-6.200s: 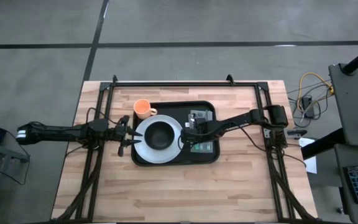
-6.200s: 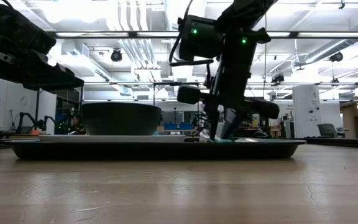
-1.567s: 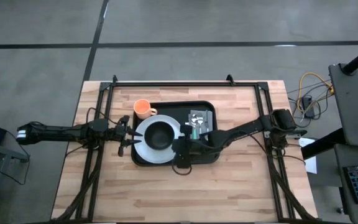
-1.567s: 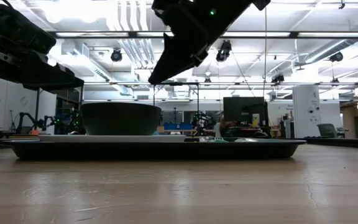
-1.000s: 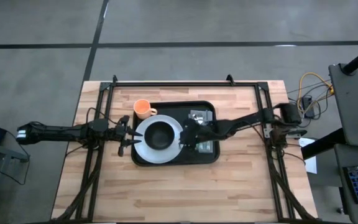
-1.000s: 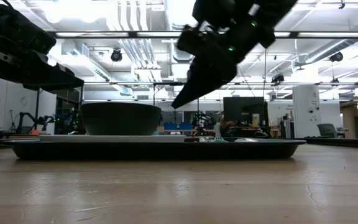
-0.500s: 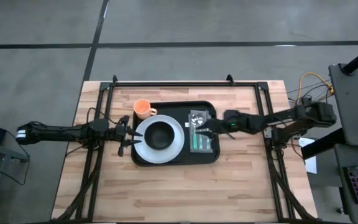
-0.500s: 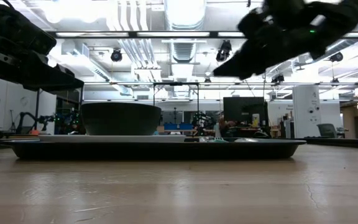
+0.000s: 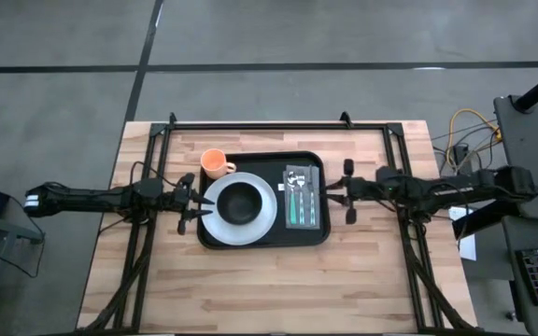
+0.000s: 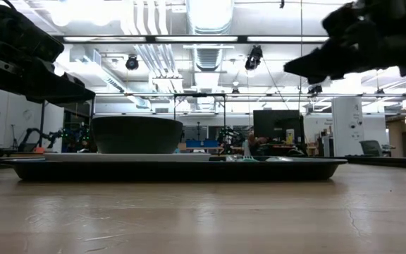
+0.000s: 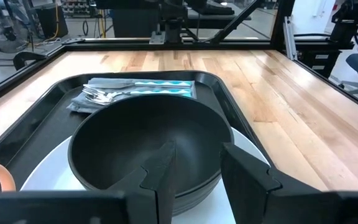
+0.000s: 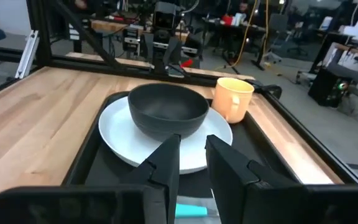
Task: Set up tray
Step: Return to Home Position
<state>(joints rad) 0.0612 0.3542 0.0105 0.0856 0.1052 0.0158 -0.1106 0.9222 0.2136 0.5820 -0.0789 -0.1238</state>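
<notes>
The black tray (image 9: 250, 241) lies mid-table. On it a white plate (image 9: 218, 220) carries a black bowl (image 9: 241, 200). To the plate's right, a grey napkin (image 9: 302, 177) bears teal-handled cutlery (image 9: 297, 207). An orange cup (image 9: 215, 164) stands at the tray's far-left corner. My left gripper (image 9: 186, 202) hovers open at the tray's left rim, facing the bowl (image 11: 142, 143). My right gripper (image 9: 348, 191) is open just beyond the tray's right rim, raised above the table (image 10: 305, 70), facing the plate (image 12: 120, 137).
A black metal frame (image 9: 260, 125) runs along the table's far edge and down both sides. Bare wood lies on the table's near half (image 9: 269, 289). Cables and equipment (image 9: 465, 149) sit off the table's right edge.
My right arm has drawn back from above the tray toward the table's right edge, and its gripper now hangs past the tray's right rim. The napkin and cutlery it was covering now show in full on the tray. The left arm has kept still.
</notes>
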